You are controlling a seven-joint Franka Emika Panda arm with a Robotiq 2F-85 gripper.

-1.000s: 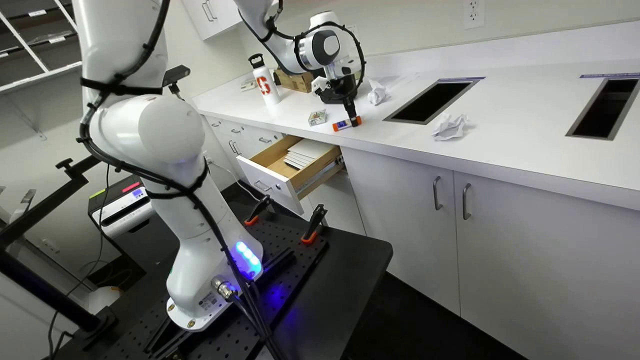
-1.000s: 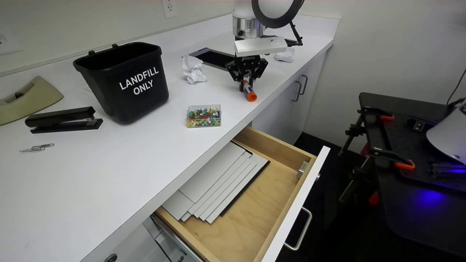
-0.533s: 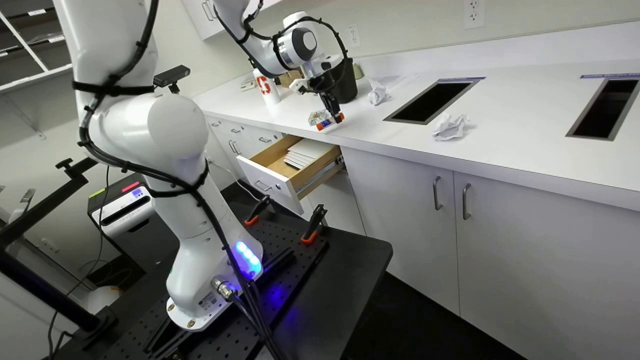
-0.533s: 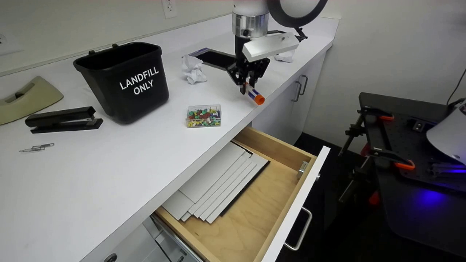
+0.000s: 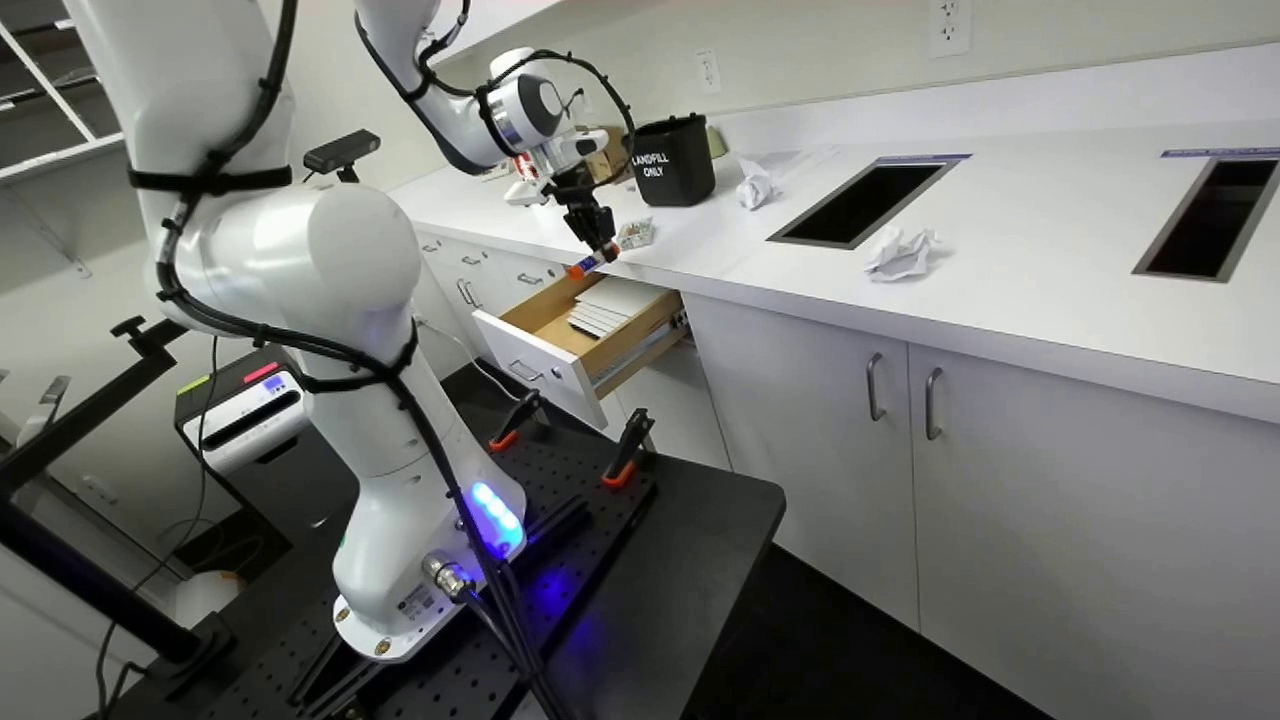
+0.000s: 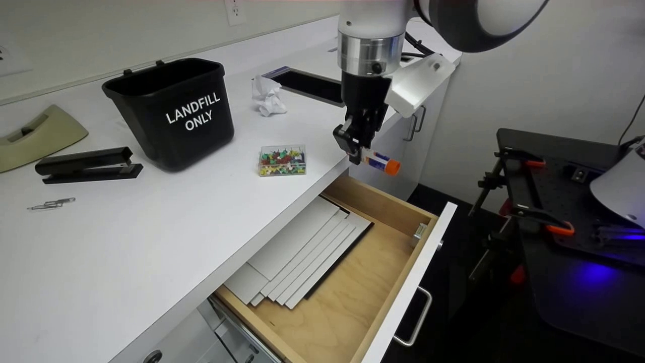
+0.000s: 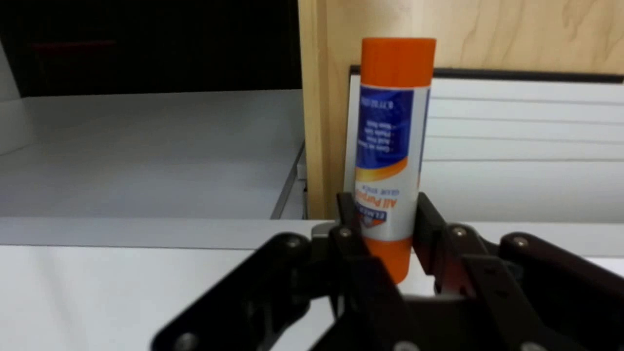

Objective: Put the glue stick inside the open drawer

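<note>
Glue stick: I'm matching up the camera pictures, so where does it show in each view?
In an exterior view: the glue stick is slightly left of centre, above mid-height.
In an exterior view: the glue stick is right of centre, slightly above mid-height.
Wrist view: the glue stick is right of centre, lengthwise up the picture, held in the gripper.
Shared landmark: the open drawer with white sheets inside.

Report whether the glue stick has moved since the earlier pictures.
Yes. In an exterior view, the glue stick has gone from the picture's right of the push-pin box to its left, toward the open drawer.
</note>
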